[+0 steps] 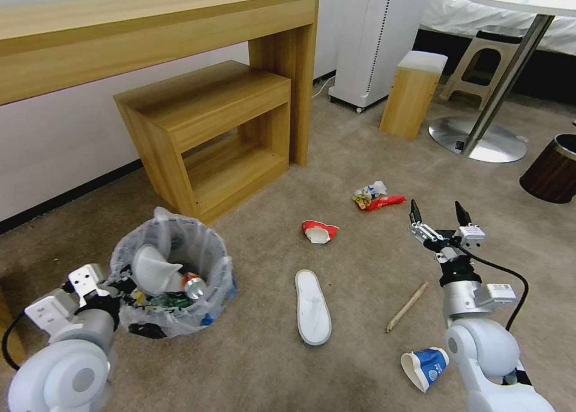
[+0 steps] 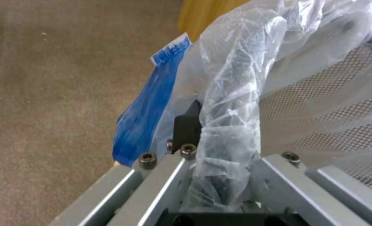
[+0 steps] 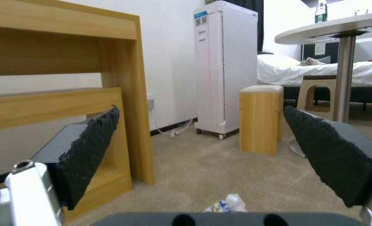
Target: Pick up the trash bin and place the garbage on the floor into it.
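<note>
1. Gripping the bag-wrapped rim of the trash bin (image 1: 171,277), the left gripper (image 1: 123,289) sits at the lower left of the head view; in the left wrist view its black finger (image 2: 187,125) presses against crinkled clear plastic over the mesh wall, so its fingers are pinching the rim.
2. The trash bin stands on the beige carpet floor (image 1: 360,160) in front of the low wooden shelf unit (image 1: 210,136), with a can (image 1: 194,286) and a white slipper (image 1: 153,268) already inside.
3. The right gripper (image 1: 437,213) hangs above the floor at the right with its fingers spread wide and nothing between them.
4. Just ahead of it lies a red wrapper (image 1: 384,203) bunched with crumpled paper.
5. A crushed red-white cup (image 1: 318,231) lies between the wrapper and a second white slipper (image 1: 312,307), which lies flat near the middle.
6. A wooden stick (image 1: 407,306) lies beside the right arm, and a blue paper cup (image 1: 426,367) lies on its side nearer the robot.
7. A brown wood-grain bin (image 1: 552,169) stands well apart at the far right.
</note>
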You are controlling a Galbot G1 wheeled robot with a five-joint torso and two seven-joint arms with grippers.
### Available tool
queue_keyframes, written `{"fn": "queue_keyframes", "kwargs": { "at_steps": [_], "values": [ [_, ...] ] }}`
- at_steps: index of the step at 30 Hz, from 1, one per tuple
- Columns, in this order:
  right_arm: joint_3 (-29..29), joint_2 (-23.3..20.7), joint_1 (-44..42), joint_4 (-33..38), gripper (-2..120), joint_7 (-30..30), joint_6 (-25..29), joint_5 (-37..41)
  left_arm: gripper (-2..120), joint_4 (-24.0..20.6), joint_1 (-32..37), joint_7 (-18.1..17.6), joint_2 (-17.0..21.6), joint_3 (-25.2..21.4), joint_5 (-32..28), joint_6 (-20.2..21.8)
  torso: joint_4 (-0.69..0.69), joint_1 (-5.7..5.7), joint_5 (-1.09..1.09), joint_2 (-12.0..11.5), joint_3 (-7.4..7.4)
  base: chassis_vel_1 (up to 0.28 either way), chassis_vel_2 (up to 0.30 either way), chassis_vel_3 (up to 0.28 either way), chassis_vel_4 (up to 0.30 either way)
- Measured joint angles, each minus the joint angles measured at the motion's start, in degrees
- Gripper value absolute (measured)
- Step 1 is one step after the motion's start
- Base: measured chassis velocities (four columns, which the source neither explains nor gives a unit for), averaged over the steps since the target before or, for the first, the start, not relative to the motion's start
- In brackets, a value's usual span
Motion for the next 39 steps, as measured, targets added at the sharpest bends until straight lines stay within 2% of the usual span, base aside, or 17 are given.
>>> {"fn": "queue_keyframes", "kwargs": {
  "at_steps": [19, 34, 39],
  "values": [
    [-0.3, 0.1, 0.0, 0.0, 100, 0.1, -0.1, -0.3, 1, 0.5, 0.0, 0.4, 0.2, -0.1, -0.3, -0.2, -0.01, 0.00, 0.00, 0.0, 0.00, 0.000, 0.000, 0.000, 0.000],
    [-1.0, 0.2, 0.7, -0.6, 100, 0.1, -0.1, -0.3, 1, 5.7, -0.6, 1.2, 1.2, -10.0, -4.4, -0.8, 0.00, 0.00, 0.00, 0.0, 0.00, 0.000, 0.000, 0.000, 0.000],
    [-1.0, 0.2, 0.8, -0.6, 100, 0.1, -0.1, -0.3, 1, 6.4, -0.6, 1.1, 1.4, -11.5, -5.2, -0.8, 0.00, 0.00, 0.00, 0.0, 0.00, 0.000, 0.000, 0.000, 0.000]
  ]
}}
